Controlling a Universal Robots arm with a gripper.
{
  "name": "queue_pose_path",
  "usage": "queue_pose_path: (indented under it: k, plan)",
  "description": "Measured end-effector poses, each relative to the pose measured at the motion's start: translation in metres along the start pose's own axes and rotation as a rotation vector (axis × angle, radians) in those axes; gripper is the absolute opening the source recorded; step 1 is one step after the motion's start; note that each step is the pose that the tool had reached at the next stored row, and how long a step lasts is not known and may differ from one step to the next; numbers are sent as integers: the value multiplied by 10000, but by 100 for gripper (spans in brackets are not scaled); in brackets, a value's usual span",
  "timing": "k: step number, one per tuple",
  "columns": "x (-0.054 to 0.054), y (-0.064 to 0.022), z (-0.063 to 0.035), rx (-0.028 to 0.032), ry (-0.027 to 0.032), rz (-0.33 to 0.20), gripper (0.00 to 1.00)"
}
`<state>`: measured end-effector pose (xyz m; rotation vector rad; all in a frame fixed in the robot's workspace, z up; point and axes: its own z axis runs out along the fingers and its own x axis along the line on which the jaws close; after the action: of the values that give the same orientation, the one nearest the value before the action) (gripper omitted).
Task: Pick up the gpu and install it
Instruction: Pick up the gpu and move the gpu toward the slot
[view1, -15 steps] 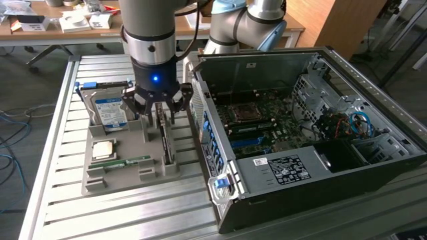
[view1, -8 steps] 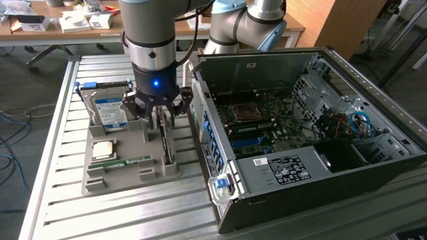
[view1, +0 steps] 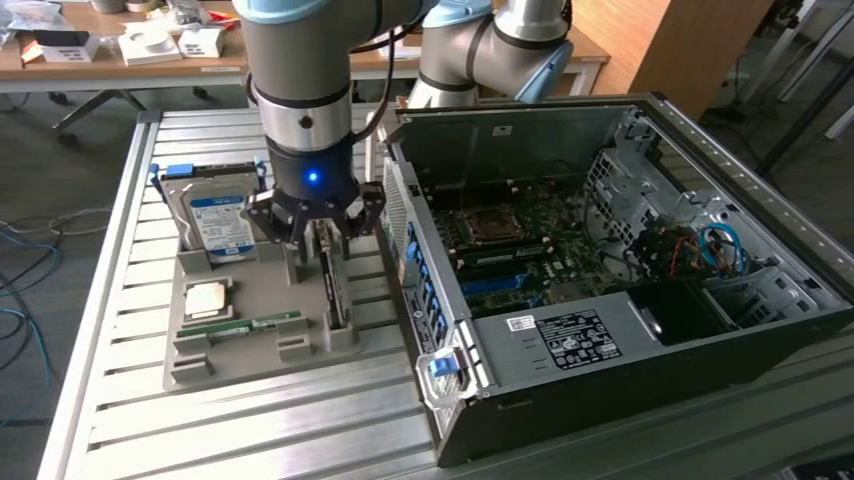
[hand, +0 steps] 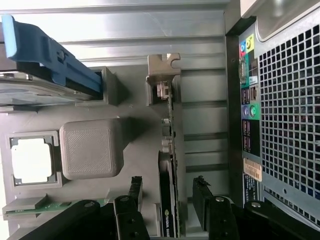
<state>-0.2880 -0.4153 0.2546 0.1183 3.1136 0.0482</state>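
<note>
The gpu (view1: 334, 295) stands on its edge in a slot of the grey holder tray (view1: 287, 350), its silver bracket end toward the far side. My gripper (view1: 320, 235) hangs right over it, pointing down. In the wrist view the card (hand: 166, 135) appears edge-on, with the black top edge (hand: 168, 205) lying between my fingers (hand: 134, 192). The gripper (hand: 167, 182) is open; one finger is on each side of the card, with a gap on both sides.
An open computer case (view1: 747, 300) lies at the exterior view's right, motherboard (view1: 534, 240) exposed, its rear panel (hand: 285, 115) close beside the tray. The tray also holds a blue-labelled hard drive (view1: 220, 220), a processor chip (view1: 211, 298) and a memory stick (view1: 240, 325).
</note>
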Motion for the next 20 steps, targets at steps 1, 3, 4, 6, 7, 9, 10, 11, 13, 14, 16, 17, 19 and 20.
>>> queue_pose_path:
  k: [1,3,4,6,7,9,10,11,13,14,16,17,19,20]
  plan:
    - [1,0,14,1,0,0,53]
    - [1,-1,45,1,0,0,53]
    - [2,-2,60,0,0,0,53]
    - [2,-2,84,0,0,0,53]
    - [2,-3,94,-1,0,0,53]
    - [3,-3,109,1,0,1,53]
    - [3,-4,117,0,0,1,53]
    - [3,-4,122,1,0,0,53]
    - [3,-4,122,2,2,0,53]
    - [3,-4,122,2,1,0,53]
    - [12,-14,123,0,0,3,53]
    - [19,-22,122,1,1,3,53]
    - [21,-28,124,-1,0,0,53]
    - [20,-31,128,-1,-1,-1,53]
